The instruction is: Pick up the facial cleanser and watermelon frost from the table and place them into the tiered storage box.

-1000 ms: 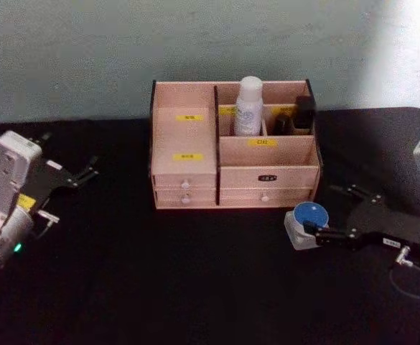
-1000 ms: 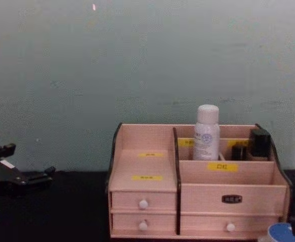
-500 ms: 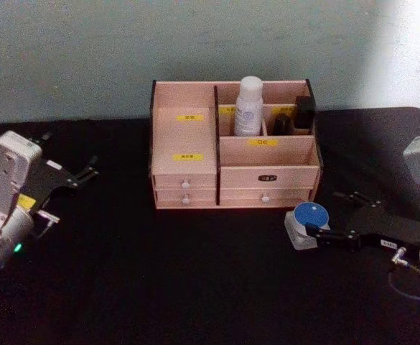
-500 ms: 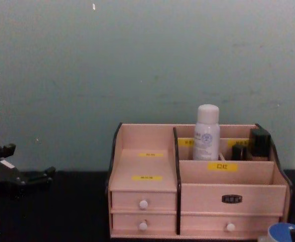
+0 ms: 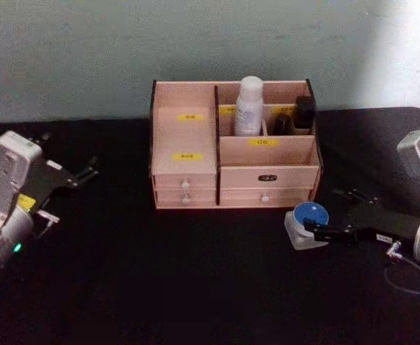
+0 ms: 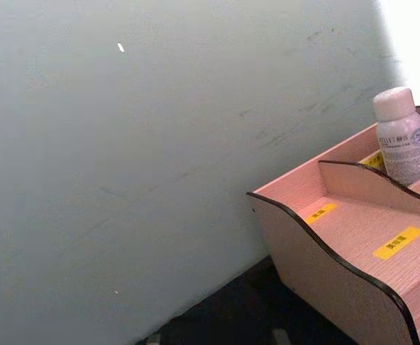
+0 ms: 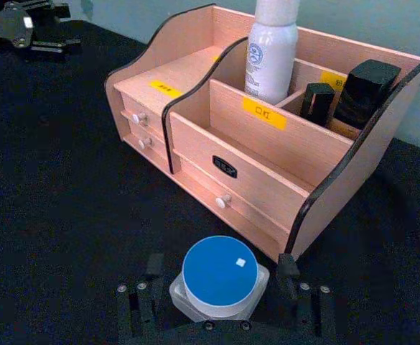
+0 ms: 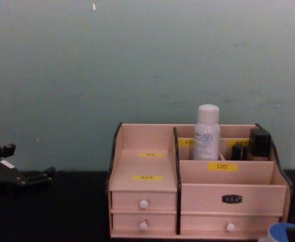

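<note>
Now find the right pincer (image 7: 219, 267) in the lower right of the head view, lying low over the black bench (image 5: 195, 287) and pointing toward frame left. Released, with the two black fingers (image 7: 287, 272) spread to either side of the watermelon frost (image 5: 309, 215), a small white jar with a round blue lid. Cannot tell for sure if the fingers touch the jar; in the right wrist view, seem to leave a thin gap on each side. Find this jar standing upright on the bench, just in front of the lower right corner of the tiered storage box (image 5: 188, 176), near it but apart from it. In the chest view, see its blue lid at the bottom right corner of the frame.

Find the box in the upper middle of the head view, close to the pale wall (image 5: 73, 50), with drawers (image 5: 267, 194) shut and white knobs turned to the camera. See the facial cleanser (image 5: 249, 106), a white bottle with a pale cap, standing upright in the back row of the box's right half, in the compartment on frame left of a divider. On the other side of that divider, see two dark items (image 5: 304, 111), too unclear to name. Note yellow labels (image 5: 188, 156) on the stepped left half.

Find the left pincer (image 5: 92, 167) at the middle left of the head view, well apart from the box, also released, fingers apart, parked over the bench
</note>
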`<state>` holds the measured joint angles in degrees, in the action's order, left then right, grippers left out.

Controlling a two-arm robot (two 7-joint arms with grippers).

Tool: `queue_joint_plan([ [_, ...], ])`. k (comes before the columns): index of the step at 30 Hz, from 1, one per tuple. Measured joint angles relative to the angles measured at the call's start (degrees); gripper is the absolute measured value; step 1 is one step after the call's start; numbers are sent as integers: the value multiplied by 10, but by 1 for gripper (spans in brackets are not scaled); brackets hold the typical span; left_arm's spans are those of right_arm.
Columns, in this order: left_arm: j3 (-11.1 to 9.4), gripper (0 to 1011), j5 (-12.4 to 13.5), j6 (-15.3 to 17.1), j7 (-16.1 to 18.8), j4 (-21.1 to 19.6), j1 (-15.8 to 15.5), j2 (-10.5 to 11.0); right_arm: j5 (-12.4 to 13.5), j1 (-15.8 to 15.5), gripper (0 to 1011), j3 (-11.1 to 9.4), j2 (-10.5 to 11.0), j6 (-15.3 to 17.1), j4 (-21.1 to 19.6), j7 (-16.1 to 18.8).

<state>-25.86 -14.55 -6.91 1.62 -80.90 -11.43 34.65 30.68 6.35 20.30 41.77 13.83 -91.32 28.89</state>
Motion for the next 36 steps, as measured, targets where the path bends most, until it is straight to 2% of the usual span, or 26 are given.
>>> queue_joint_plan([
  [16,0,1001,0,0,0,0,0,0,-16,14,1002,16,-3,10,13,0],
  [36,0,1001,0,0,0,0,0,0,-30,23,1002,26,-5,13,27,7],
])
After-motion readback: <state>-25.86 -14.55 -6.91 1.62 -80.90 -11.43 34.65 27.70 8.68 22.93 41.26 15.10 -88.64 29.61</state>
